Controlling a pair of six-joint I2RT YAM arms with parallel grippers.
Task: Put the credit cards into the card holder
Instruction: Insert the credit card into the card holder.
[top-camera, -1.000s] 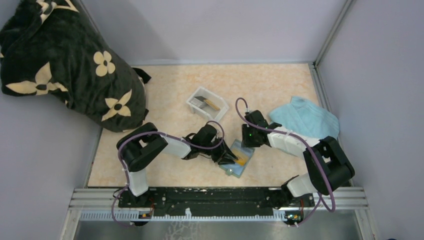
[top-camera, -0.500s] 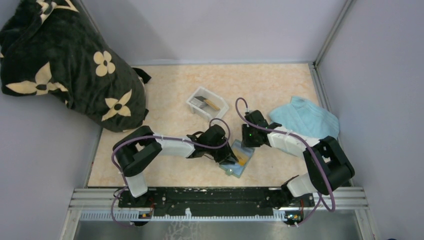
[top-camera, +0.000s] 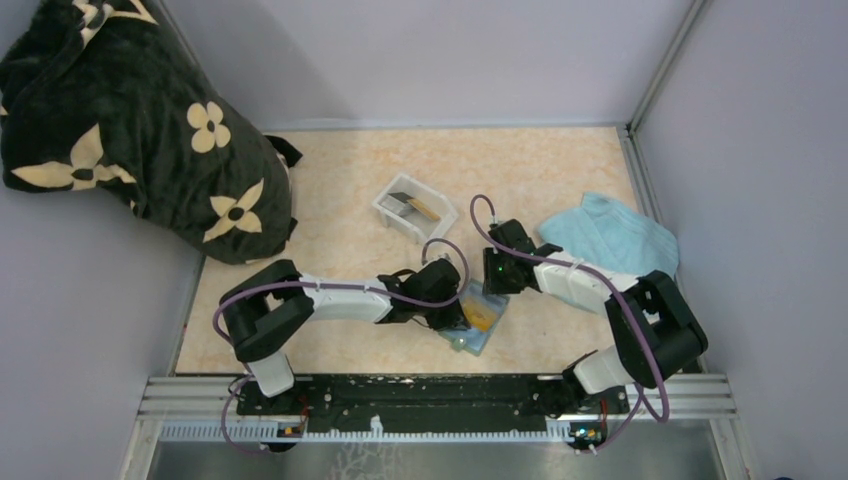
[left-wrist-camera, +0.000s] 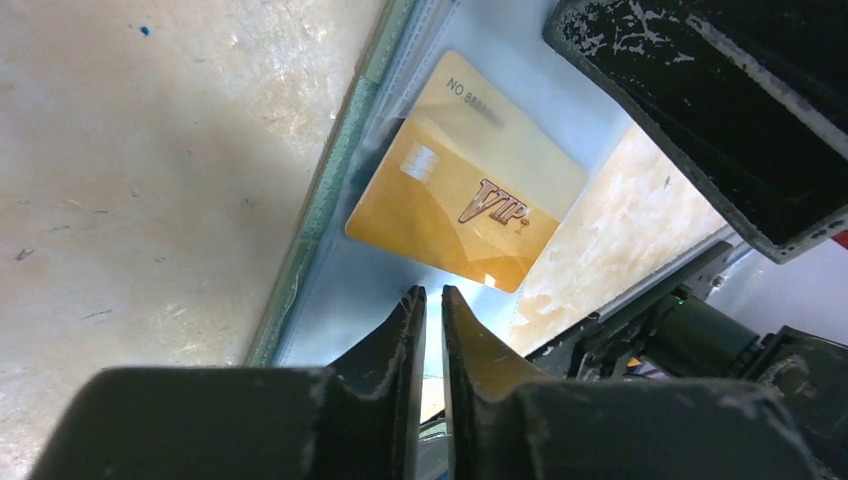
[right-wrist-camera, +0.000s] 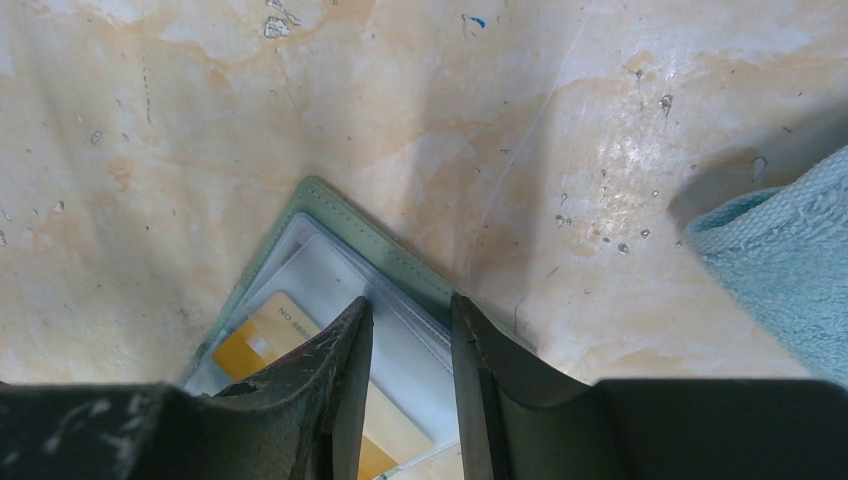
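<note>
One card is tucked into the card holder just ahead of the narrowed, empty left gripper; more credit cards are left well beyond.

A large black cloth bundle printed with cream flowers is heaped in the far left corner, spilling over the edge of the mottled beige table. A small white plastic tray sits tilted near the table's middle, well apart from the bundle. A light blue towel lies crumpled by the right side. Plain lilac-grey walls enclose the table, and a metal rail runs along its near edge.
</note>
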